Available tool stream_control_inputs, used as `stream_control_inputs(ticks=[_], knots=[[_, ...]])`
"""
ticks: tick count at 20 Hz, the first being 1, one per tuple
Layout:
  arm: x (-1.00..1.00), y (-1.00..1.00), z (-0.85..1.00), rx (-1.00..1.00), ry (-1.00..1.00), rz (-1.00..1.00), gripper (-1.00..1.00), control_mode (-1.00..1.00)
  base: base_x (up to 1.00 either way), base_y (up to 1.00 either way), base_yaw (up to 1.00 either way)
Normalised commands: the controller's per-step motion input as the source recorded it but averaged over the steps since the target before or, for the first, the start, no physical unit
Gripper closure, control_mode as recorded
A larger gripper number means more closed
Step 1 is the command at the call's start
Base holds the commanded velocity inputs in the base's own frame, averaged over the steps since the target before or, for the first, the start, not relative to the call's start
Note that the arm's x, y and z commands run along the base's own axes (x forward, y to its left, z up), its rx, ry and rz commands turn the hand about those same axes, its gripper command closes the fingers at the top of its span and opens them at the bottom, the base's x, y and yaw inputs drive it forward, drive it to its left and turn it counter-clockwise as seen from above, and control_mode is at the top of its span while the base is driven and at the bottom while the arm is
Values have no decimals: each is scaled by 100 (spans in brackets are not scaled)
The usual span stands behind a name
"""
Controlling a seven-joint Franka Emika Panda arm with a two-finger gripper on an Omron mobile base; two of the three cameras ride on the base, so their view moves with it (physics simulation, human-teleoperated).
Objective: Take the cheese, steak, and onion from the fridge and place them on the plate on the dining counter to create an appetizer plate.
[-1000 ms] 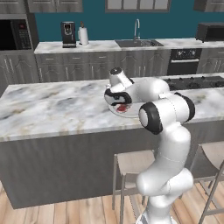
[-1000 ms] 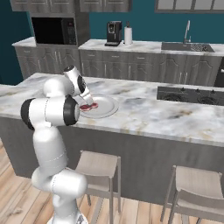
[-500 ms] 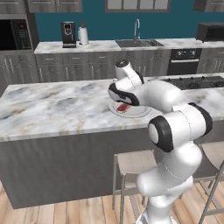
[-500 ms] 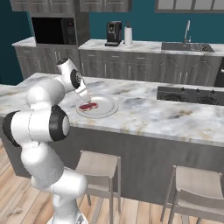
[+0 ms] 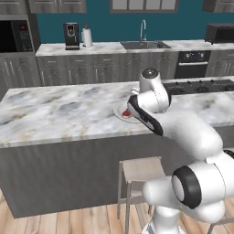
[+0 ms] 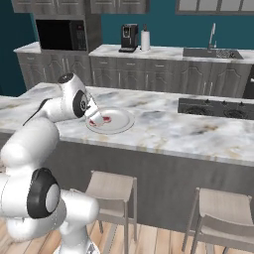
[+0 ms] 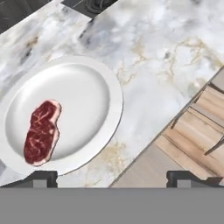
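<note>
From behind and to the left I see my white arm (image 5: pixel 183 132) rising from the lower right and bending over the marble desk (image 5: pixel 59 112). Its wrist hides most of the plate (image 5: pixel 119 113) — a pale rim and a sliver of red steak (image 5: pixel 127 113) peek out on the left. A stool (image 5: pixel 137 176) stands against the dark base. Beyond, the wall counter carries a coffee machine (image 5: pixel 71 35), a paper towel roll (image 5: pixel 87 37) and a sink with a tap (image 5: pixel 143 31).

Dark-red, pale-marbled steak (image 7: pixel 41 132) — white plate (image 7: pixel 94 92) — grey-veined marble dining counter (image 7: pixel 166 65).
</note>
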Motion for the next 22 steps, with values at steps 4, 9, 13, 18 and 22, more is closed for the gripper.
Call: stream_control_inputs(ticks=[4,9,13,18,22], knots=[[-100,-9,41,-1,0,28,-100,-100,0,0,0],[-100,-13,58,-5,3,36,-100,-100,0,0,0],[-100,-3,46,-10,3,37,-100,-100,0,0,0],[-100,0,24,-6,-9,22,-100,-100,0,0,0],[-100,0,36,-4,-14,2,-100,-100,0,0,0]])
